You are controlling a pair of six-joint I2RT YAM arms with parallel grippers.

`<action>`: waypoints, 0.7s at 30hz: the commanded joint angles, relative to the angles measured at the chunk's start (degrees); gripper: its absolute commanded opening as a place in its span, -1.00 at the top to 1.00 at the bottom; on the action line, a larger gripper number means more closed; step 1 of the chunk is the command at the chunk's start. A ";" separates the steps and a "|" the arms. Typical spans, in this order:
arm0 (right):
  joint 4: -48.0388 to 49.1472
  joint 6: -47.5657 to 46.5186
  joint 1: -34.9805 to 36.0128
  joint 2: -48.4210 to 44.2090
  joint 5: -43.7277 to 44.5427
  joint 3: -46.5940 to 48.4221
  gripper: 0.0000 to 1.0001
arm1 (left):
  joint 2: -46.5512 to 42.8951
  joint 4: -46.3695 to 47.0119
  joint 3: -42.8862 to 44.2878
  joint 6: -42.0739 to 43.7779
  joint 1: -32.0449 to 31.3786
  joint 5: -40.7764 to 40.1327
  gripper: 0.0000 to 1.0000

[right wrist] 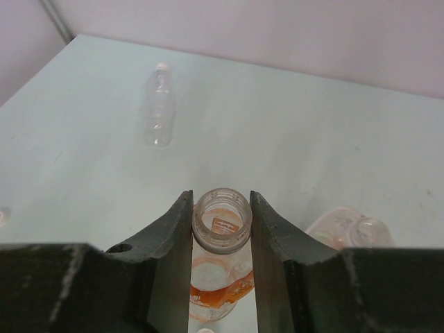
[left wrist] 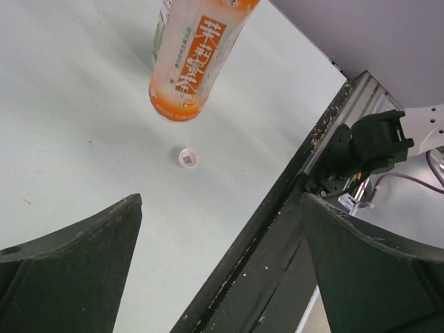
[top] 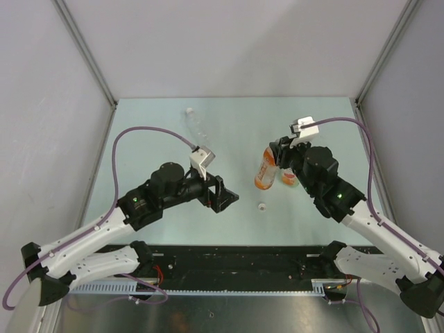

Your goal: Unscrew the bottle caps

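My right gripper (top: 275, 158) (right wrist: 221, 208) is shut on the neck of the orange bottle (top: 265, 173) and holds it tilted. The bottle's mouth (right wrist: 222, 220) is open, with no cap on it. A small white cap (top: 261, 206) lies on the table in front of the bottle, open side up in the left wrist view (left wrist: 188, 157). My left gripper (top: 223, 193) (left wrist: 222, 202) is open and empty, left of the cap and of the orange bottle (left wrist: 194, 55). The clear bottle (top: 196, 125) (right wrist: 157, 104) lies at the back with its white cap (right wrist: 162, 67) on.
A third bottle (top: 288, 178) (right wrist: 350, 227) stands close to the right of the orange one, partly hidden by my right arm. The black front rail (left wrist: 277, 229) runs along the near table edge. Grey walls enclose the table on three sides.
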 commanded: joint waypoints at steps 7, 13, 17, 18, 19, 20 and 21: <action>5.31 -1.24 0.40 -0.51 10.51 -3.18 1.00 | 1.19 1.65 0.11 -0.34 -0.12 2.68 -0.99; 9.94 -1.60 0.43 -0.95 15.02 -7.20 0.98 | 1.80 1.62 -0.07 -0.40 -0.12 3.42 -0.99; 11.21 -1.76 0.39 -0.46 16.04 -9.01 0.91 | 2.08 1.61 -0.28 -0.62 -0.12 3.49 -0.99; 11.50 -1.51 0.43 -0.21 16.29 -9.52 0.90 | 2.16 1.59 -0.29 -0.59 -0.12 3.56 -0.99; 11.86 -1.25 0.45 0.01 16.55 -10.16 0.89 | 2.20 1.59 -0.30 -0.58 -0.12 3.59 -0.99; 12.39 -1.08 0.46 0.21 16.81 -10.88 0.88 | 2.31 1.58 -0.25 -0.57 -0.12 3.52 -0.99; 12.84 -0.87 0.43 0.35 17.03 -11.68 0.87 | 2.45 1.62 -0.19 -0.52 -0.12 3.44 -0.99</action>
